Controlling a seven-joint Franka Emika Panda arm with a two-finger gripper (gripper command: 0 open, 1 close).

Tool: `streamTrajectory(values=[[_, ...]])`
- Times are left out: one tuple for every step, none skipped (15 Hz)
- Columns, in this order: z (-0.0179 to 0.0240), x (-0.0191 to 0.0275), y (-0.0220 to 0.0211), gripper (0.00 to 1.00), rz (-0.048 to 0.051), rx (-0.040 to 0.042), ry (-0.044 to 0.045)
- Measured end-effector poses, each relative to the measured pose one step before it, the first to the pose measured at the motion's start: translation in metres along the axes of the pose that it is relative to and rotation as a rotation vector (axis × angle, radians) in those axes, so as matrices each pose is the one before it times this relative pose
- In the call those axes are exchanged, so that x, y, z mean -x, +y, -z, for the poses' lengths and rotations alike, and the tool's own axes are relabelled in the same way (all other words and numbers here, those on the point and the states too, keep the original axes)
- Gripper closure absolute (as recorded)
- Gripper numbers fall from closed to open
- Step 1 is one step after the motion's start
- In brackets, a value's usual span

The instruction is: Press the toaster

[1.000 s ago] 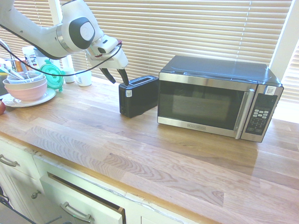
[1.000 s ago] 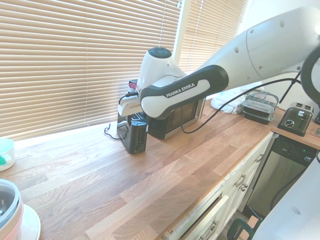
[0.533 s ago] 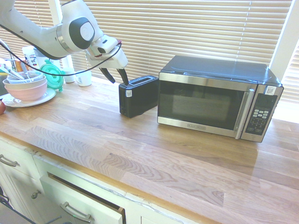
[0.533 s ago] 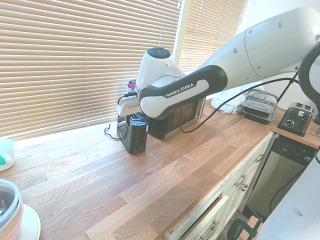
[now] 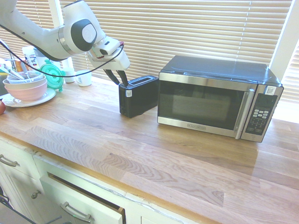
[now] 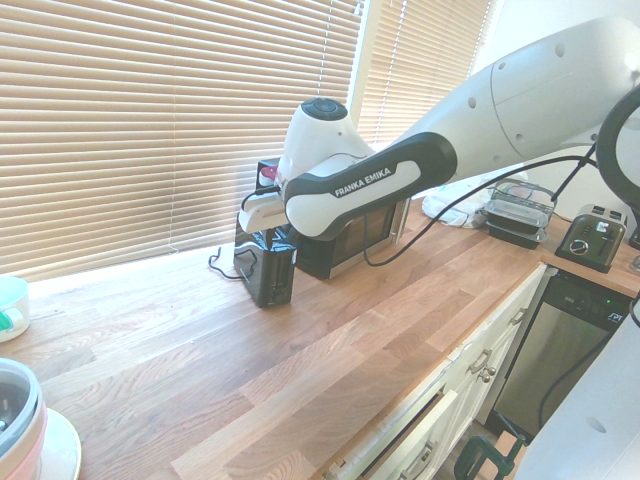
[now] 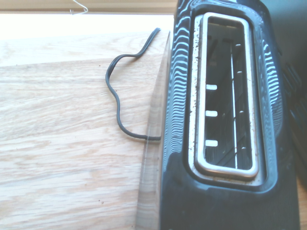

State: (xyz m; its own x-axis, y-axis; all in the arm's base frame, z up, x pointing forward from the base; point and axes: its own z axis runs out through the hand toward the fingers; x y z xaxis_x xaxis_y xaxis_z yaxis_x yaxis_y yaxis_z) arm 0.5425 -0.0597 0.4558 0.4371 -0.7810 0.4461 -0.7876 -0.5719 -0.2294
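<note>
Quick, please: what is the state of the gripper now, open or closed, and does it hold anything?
Gripper: fingers apart, holding nothing, poised at the near end of the toaster.

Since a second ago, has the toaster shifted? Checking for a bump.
No. The toaster sits in the same spot beside the microwave, gap unchanged.

The counter is wood in long planks, with visible grain and a smooth, lightly satin finish. The toaster has a black plastic body, glossy enough to carry wavy reflections in the wrist view; its slot is framed by a brushed metal rim with dull specks along one edge. A thin black cord, matt and rubbery in look, lies on the wood. The microwave combines brushed steel trim with a glossy dark door. The arm's shell is smooth white plastic with a black glossy band.
</note>
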Motion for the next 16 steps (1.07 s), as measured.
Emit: streamTrajectory(values=[[0.00019, -0.00026, 0.00011, 1.00, 0.00021, -0.00050, 0.00035], [0.00010, 0.00016, -0.00022, 1.00, 0.00043, -0.00082, 0.00014], [0.00003, 0.00028, -0.00019, 1.00, 0.00054, -0.00026, -0.00019], [0.00006, 0.00040, -0.00030, 1.00, 0.00083, -0.00043, -0.00026], [-0.00001, 0.00038, -0.00020, 1.00, 0.00067, -0.00036, -0.00027], [-0.00002, 0.00031, -0.00014, 1.00, 0.00053, -0.00018, -0.00026], [-0.00004, 0.00028, -0.00010, 1.00, 0.00048, -0.00006, -0.00031], [-0.00036, 0.00074, 0.00002, 1.00, 0.00091, 0.00011, -0.00092], [-0.00079, 0.00061, 0.00053, 1.00, -0.00071, 0.00014, -0.00155], [-0.00095, 0.00013, 0.00115, 1.00, -0.00170, -0.00051, -0.00068], [-0.00142, 0.00027, 0.00171, 1.00, -0.00215, -0.00405, 0.00019], [-0.00185, 0.00069, 0.00252, 1.00, -0.00163, -0.00224, -0.00050], [-0.00121, 0.00079, 0.00235, 1.00, -0.00109, -0.00327, 0.00013], [-0.00007, 0.00058, 0.00144, 1.00, -0.00024, -0.00203, 0.00039], [0.00013, 0.00140, 0.00141, 1.00, 0.00052, -0.00094, -0.00055], [-0.00104, 0.00150, 0.00106, 1.00, 0.00091, 0.00053, -0.00185]])
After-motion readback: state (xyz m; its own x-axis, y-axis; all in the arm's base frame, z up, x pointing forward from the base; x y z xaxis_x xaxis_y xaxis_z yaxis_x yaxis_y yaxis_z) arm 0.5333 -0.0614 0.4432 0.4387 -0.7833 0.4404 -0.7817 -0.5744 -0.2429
